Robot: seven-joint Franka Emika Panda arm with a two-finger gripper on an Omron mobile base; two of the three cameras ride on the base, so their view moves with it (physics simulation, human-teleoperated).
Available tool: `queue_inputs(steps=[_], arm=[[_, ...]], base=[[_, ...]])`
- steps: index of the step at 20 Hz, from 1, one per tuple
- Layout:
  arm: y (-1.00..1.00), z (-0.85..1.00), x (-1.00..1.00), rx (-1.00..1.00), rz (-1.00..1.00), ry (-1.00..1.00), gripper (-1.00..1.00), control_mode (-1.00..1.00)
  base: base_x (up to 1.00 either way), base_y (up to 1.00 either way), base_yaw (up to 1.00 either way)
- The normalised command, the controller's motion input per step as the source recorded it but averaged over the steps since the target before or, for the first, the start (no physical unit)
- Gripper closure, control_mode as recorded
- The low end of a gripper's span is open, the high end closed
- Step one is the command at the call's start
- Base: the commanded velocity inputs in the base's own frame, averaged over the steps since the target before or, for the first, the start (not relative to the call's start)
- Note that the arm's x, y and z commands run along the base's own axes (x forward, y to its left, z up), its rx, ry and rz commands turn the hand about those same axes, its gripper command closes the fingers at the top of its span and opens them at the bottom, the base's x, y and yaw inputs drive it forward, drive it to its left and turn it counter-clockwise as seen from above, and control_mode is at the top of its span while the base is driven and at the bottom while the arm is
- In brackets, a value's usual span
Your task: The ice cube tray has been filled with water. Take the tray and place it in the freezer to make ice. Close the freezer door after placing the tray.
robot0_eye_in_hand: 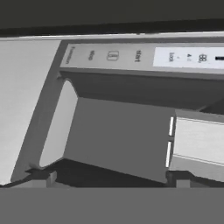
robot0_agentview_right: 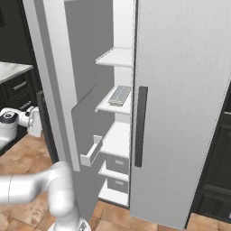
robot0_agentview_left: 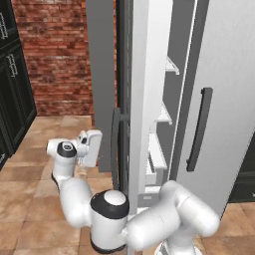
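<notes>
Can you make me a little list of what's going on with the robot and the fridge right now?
tray: lying on a white freezer shelf
freezer door: open, swung out to the left
other fridge door: shut, dark bar handle
pincer: open, holding nothing, on the outer side of the freezer door
dispenser panel: right in front of the hand camera
left to do: close the freezer door
</notes>
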Motion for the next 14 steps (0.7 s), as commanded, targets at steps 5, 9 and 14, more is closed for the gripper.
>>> queue_inputs(steps=[5,9,14], arm=[[-0.27,-0.16,0.10,-0.05,-0.03,0.11,-1.00,-1.00],[-0.49,-0.19,0.00,-0.04,-0.02,0.00,-1.00,-1.00],[-0.51,-0.16,0.00,-0.03,-0.02,0.00,-1.00,-1.00]], base=[[0.00,0.00,0.00],[0.00,0.00,0.00],[0.00,0.00,0.00]])
